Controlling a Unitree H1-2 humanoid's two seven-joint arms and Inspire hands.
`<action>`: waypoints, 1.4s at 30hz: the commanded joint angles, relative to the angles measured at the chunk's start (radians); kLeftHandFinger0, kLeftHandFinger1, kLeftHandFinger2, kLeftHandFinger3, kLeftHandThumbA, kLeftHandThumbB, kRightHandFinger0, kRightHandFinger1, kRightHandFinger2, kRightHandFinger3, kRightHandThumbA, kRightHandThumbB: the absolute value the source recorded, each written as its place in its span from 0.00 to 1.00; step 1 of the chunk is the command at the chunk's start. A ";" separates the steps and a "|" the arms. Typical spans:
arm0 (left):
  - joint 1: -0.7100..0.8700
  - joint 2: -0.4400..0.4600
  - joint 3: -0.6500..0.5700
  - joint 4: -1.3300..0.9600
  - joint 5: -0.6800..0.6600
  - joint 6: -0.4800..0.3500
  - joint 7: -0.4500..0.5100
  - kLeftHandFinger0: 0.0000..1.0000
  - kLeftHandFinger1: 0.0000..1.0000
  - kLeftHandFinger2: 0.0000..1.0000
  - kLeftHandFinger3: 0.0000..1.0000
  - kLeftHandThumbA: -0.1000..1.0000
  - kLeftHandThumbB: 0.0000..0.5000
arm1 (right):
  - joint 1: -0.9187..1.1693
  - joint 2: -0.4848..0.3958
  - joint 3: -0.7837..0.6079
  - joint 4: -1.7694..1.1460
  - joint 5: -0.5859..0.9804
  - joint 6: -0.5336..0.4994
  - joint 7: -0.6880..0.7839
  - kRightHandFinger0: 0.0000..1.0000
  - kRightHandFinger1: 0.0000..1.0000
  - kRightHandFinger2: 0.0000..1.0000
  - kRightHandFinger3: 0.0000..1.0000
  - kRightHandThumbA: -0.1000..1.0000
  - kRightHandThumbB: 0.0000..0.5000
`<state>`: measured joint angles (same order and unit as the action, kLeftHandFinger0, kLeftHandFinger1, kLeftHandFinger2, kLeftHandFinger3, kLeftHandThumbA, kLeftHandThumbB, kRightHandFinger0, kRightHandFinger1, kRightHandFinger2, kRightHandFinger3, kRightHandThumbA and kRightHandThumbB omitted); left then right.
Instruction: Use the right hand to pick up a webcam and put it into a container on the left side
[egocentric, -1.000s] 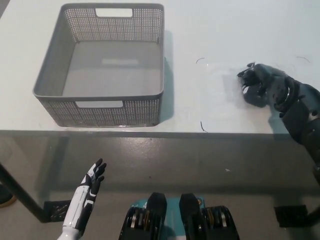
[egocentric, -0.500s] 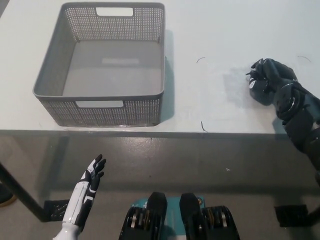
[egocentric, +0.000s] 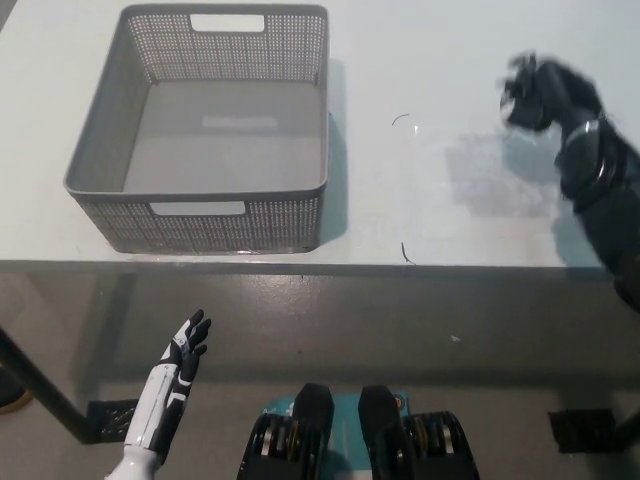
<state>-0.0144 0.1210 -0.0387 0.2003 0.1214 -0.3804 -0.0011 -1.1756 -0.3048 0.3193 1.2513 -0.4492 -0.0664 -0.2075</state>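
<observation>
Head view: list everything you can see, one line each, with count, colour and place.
basket: one, grey, perforated walls with handle cut-outs, on the table's left part, nothing visible inside.
table: one, white, fills the upper part of the view; a few thin dark marks on it right of the basket.
floor: grey, below the table's near edge.
webcam: a dark, blurred shape at the right hand's front may be it; cannot tell for sure.
left hand: one, white with dark fingers, lower left, below the table edge, resting, fingers apart.
right hand: one, black, upper right over the table, blurred; cannot tell its grasp.
</observation>
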 joint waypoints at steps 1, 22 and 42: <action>-0.007 0.012 0.008 -0.018 0.007 -0.015 0.003 1.00 1.00 1.00 1.00 1.00 0.31 | -0.148 -0.054 -0.038 -0.098 0.017 -0.031 -0.034 0.00 0.36 0.74 0.80 0.00 0.38; -0.002 0.019 -0.012 0.003 0.025 -0.038 -0.006 1.00 1.00 1.00 1.00 1.00 0.33 | -0.310 0.151 -0.032 -0.384 -0.013 0.084 0.059 0.00 0.36 0.76 0.86 0.00 0.42; -0.028 0.028 -0.038 0.013 0.040 -0.042 -0.023 1.00 1.00 1.00 1.00 1.00 0.34 | -0.340 0.453 0.071 -0.077 -0.059 -0.039 -0.070 0.00 0.21 0.61 0.63 0.00 0.48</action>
<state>-0.0181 0.1314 -0.0721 0.2352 0.1511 -0.3829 -0.0156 -1.4364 0.1363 0.3810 1.1348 -0.4878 -0.0169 -0.1866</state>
